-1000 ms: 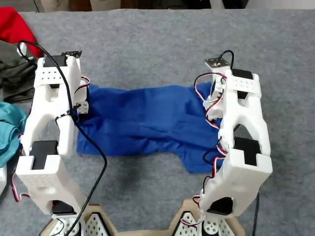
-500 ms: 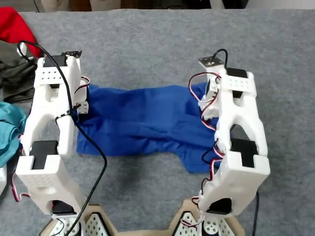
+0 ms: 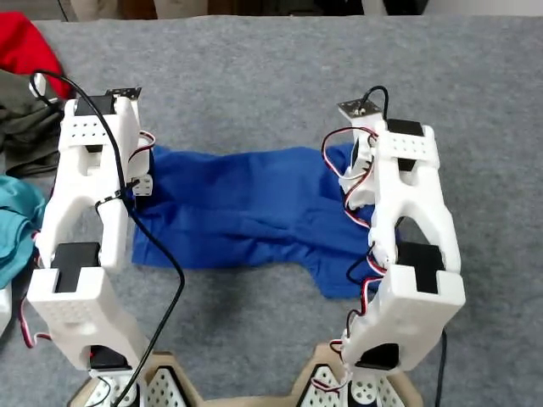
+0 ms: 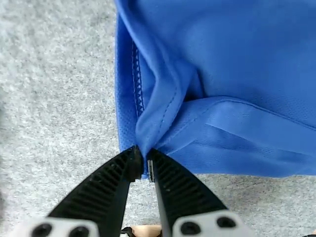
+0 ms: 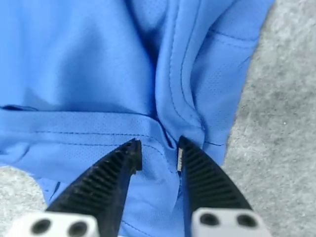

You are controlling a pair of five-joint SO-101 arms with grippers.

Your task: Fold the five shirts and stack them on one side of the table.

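Note:
A blue shirt [image 3: 246, 208] lies spread sideways on the grey table between my two arms. My left gripper [image 4: 143, 164] is shut on a pinched fold at the shirt's [image 4: 237, 74] left edge, close to the table. At the shirt's right end my right gripper [image 5: 157, 150] stands open, its fingers a small gap apart and pressed down over a seamed ridge of the blue cloth [image 5: 89, 74]. In the high view the left arm [image 3: 89, 195] and the right arm [image 3: 407, 220] cover both gripped ends.
At the table's left edge lie a red garment [image 3: 21, 42], a dark garment [image 3: 21, 119] and a teal shirt [image 3: 13, 225]. Bare grey felt [image 3: 254, 76] stretches behind the blue shirt and to its right.
The right arm has shifted a little to the left and farther over the shirt's right end. The left arm and the shirt's left side have stayed put.

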